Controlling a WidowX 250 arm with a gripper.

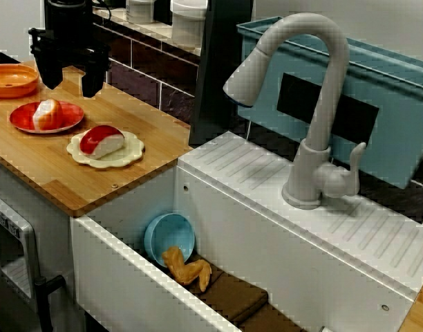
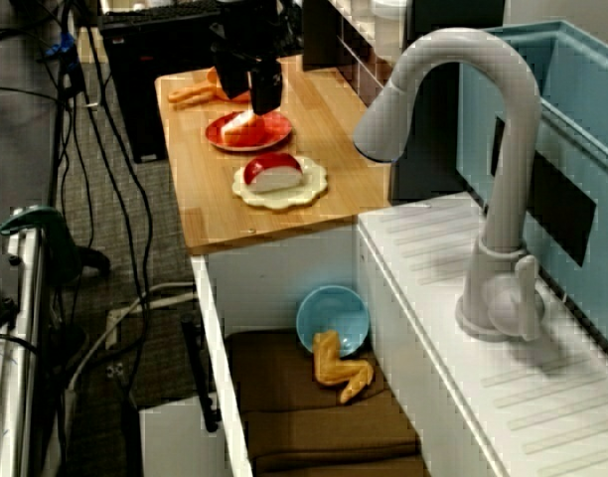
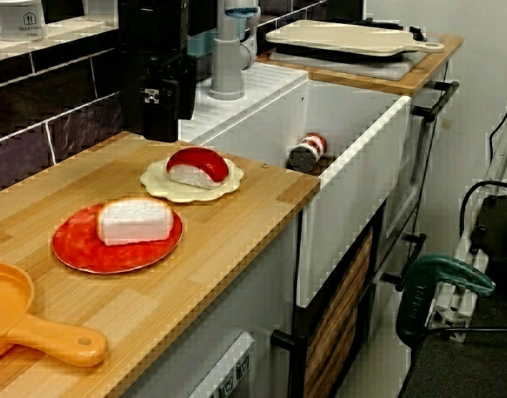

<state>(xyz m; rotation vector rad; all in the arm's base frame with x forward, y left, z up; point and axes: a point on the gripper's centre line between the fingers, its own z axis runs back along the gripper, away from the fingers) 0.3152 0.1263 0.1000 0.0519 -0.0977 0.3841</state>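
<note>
Wooden counter [image 1: 132,107] | pincer [image 1: 70,77] apart, empty | sushi [image 1: 47,114] on red plate [image 1: 21,120] just beneath

We see three views under soft, even indoor light from overhead, all bright. The faucet [image 2: 503,179] casts a faint shadow on the white drainboard [image 2: 433,248]; the sink basin [image 2: 284,278] lies dimmer. Edges look jagged and slightly soft, and the black gripper [image 1: 71,83] loses detail in darkness.

We note a matte black gripper [image 1: 72,77], upper left of the sink-side view: boxy housing, two thick, blunt-tipped fingers [image 1: 50,72].
</note>
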